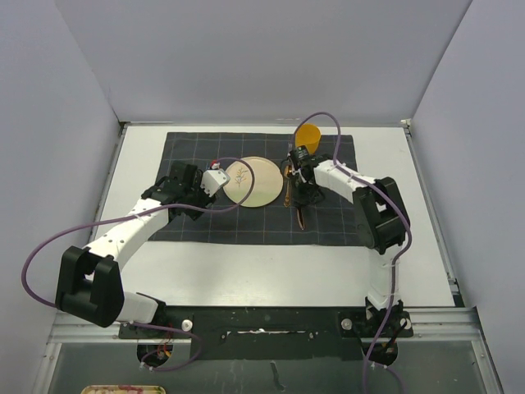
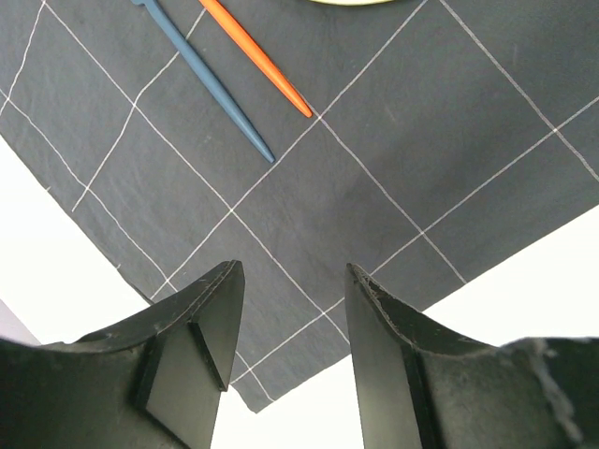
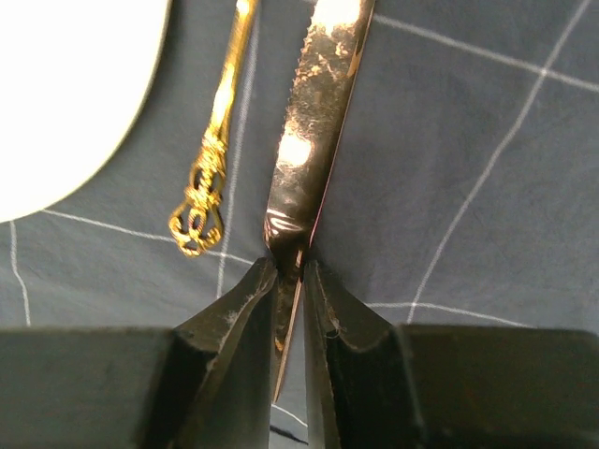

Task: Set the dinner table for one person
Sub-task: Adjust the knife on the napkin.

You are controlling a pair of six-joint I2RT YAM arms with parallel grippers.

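Observation:
On the white dinner table (image 1: 246,263) lies a dark grey gridded cloth (image 1: 328,230) with a cream plate (image 1: 250,182) at its middle. My right gripper (image 3: 290,267) is shut on a shiny copper-gold knife (image 3: 314,140), which points away just right of the plate (image 3: 65,94). A gold utensil with an ornate handle (image 3: 213,159) lies between knife and plate. In the top view the right gripper (image 1: 302,179) sits right of the plate. My left gripper (image 2: 295,271) is open and holds nothing, hovering over the cloth's corner (image 2: 248,398). A blue chopstick (image 2: 211,79) and an orange chopstick (image 2: 257,58) lie ahead of it.
An orange cup (image 1: 308,134) stands at the cloth's far edge, behind the right gripper. The left gripper (image 1: 215,179) hangs at the plate's left rim. Grey walls close in the table on three sides. A metal rail (image 1: 262,316) runs along the near edge.

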